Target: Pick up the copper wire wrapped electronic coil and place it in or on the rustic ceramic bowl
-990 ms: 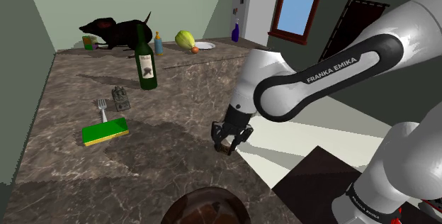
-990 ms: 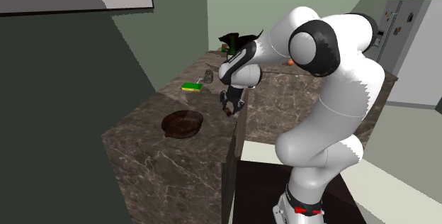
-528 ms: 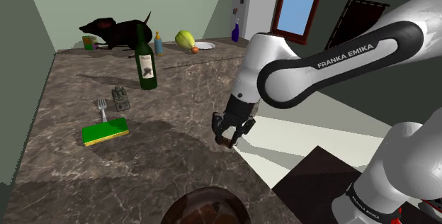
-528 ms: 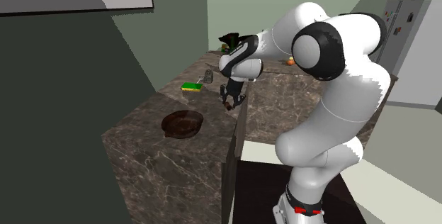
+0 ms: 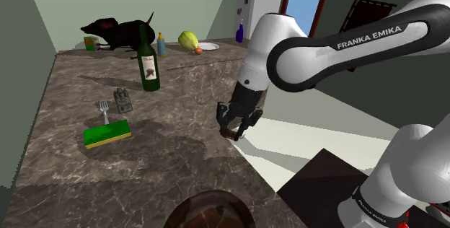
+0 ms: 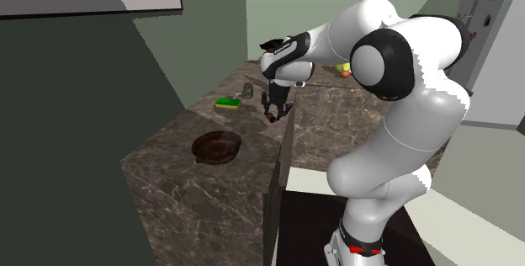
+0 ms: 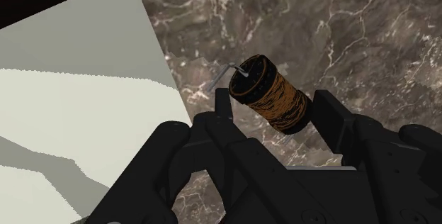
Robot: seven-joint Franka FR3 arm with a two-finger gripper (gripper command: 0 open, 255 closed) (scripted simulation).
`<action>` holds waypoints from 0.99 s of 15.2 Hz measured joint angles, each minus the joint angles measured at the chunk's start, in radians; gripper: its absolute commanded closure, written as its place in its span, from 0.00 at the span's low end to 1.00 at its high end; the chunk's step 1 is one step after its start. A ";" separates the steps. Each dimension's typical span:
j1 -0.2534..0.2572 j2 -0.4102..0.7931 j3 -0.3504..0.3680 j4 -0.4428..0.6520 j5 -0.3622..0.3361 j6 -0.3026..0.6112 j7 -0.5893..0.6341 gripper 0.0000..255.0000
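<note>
The claw (image 7: pixel 275 108) is closed partway, its two fingers clasping the coil (image 7: pixel 273 93), whose orange-brown winding shows between them. It hangs at the edge of the counter (image 5: pixel 180 104), right where the marble top meets the pale floor (image 7: pixel 85 81). The brown bowl (image 5: pixel 209 194) sits at the counter's near end in the shoulder view, well apart from the claw.
</note>
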 measured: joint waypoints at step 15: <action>-0.005 -0.058 -0.022 0.140 -0.022 -0.193 0.042 1.00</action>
